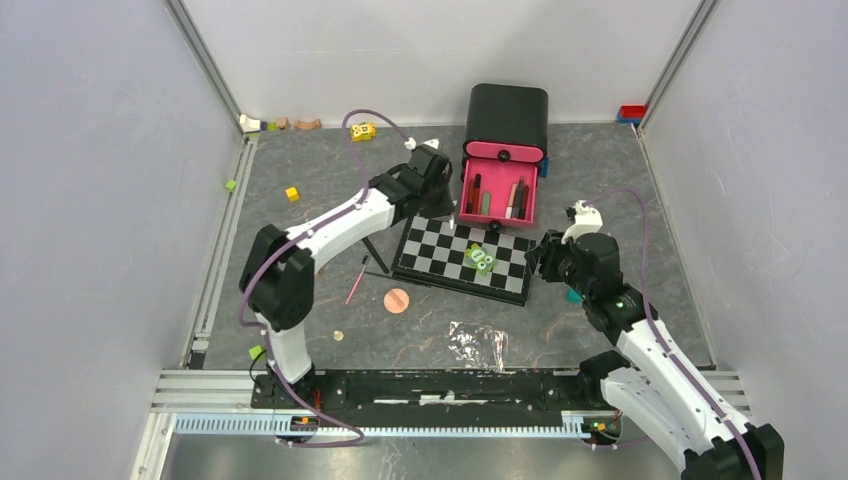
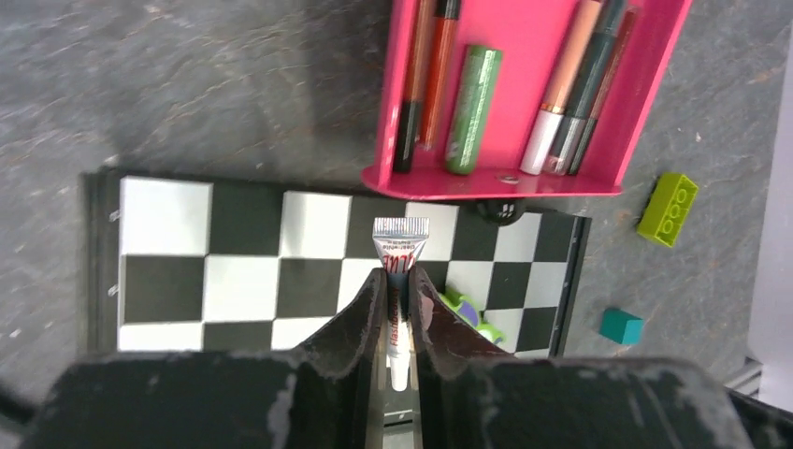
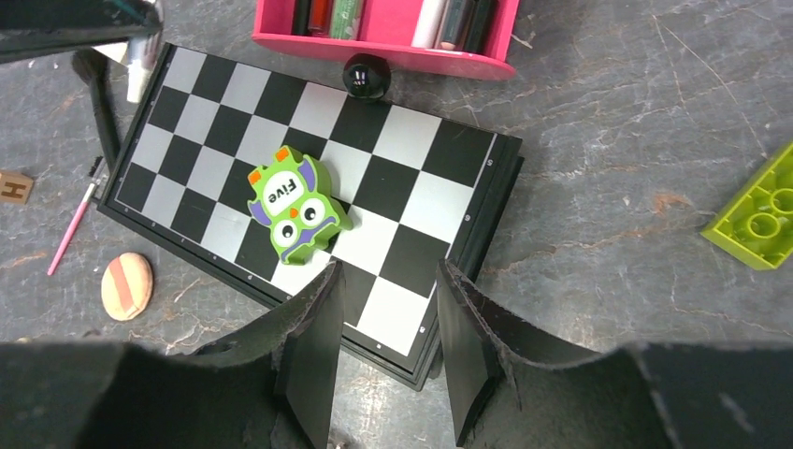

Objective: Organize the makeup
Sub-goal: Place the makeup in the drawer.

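Note:
My left gripper (image 2: 399,277) is shut on a small white tube (image 2: 401,245) with red lettering, held over the far edge of the chequered board, just short of the open pink drawer (image 2: 524,183). The drawer holds several makeup sticks and a green tube (image 2: 473,108). In the top view the left gripper (image 1: 441,203) hangs beside the drawer (image 1: 470,200). A pink pencil (image 1: 356,281), a round peach puff (image 1: 397,300) and a black brush (image 1: 376,256) lie on the table left of the board. My right gripper (image 3: 388,281) is open over the board's near right corner, with nothing between its fingers.
The chequered board (image 1: 440,262) carries a green owl block (image 1: 481,259). Behind the drawer stands its black case (image 1: 508,115). A clear wrapper (image 1: 478,342) lies near the front. A lime brick (image 2: 668,209) and a teal block (image 2: 621,325) lie right of the board; small blocks dot the far left.

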### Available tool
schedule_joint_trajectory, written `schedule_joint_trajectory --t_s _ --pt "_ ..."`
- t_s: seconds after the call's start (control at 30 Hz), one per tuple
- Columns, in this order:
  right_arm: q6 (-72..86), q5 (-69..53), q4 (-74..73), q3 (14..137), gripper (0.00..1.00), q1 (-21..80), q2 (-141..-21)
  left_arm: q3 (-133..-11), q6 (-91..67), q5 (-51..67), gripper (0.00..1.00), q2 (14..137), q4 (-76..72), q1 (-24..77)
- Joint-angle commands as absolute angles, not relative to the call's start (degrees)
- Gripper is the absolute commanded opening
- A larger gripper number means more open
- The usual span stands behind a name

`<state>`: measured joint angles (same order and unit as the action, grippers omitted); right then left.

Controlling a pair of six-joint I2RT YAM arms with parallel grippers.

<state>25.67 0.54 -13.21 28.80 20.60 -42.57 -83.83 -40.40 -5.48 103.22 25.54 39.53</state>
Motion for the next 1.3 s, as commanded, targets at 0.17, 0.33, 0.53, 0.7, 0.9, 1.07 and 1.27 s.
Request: schedule_joint_trajectory --t_s 0.17,0.33,0.53,0.7,0.9,1.07,1.27 --pt "24.4 4.3 -16.8 31.3 0.48 20.7 -40.2 -99.7 -34.4 1.8 0.15 115.6 22.3 39.6" --pt "24.0 4.9 -18.0 31.8 0.48 20.7 -39.7 -104.9 -33.4 3.9 0.15 120.6 20.1 39.7" --pt "23.3 5.4 -19.0 32.3 0.48 20.7 -39.5 -108.1 -34.6 8.2 0.14 125.8 14.9 39.6" --pt "23.1 6.0 -19.3 32.2 0.48 20.7 -39.3 -111.8 -36.1 8.8 0.15 129.5 12.7 39.6" --pt "22.9 6.1 -19.7 31.9 0.48 20.7 -39.1 -117.0 -36.7 8.9 0.16 133.8 12.7 39.7" --pt "22.5 6.5 -20.0 31.9 0.48 20.7 -38.6 -119.6 -36.0 8.9 0.20 136.0 14.4 39.8" --pt "22.7 6.2 -19.9 31.9 0.48 20.7 -38.4 -119.6 -34.9 8.4 0.24 136.1 15.6 39.9"
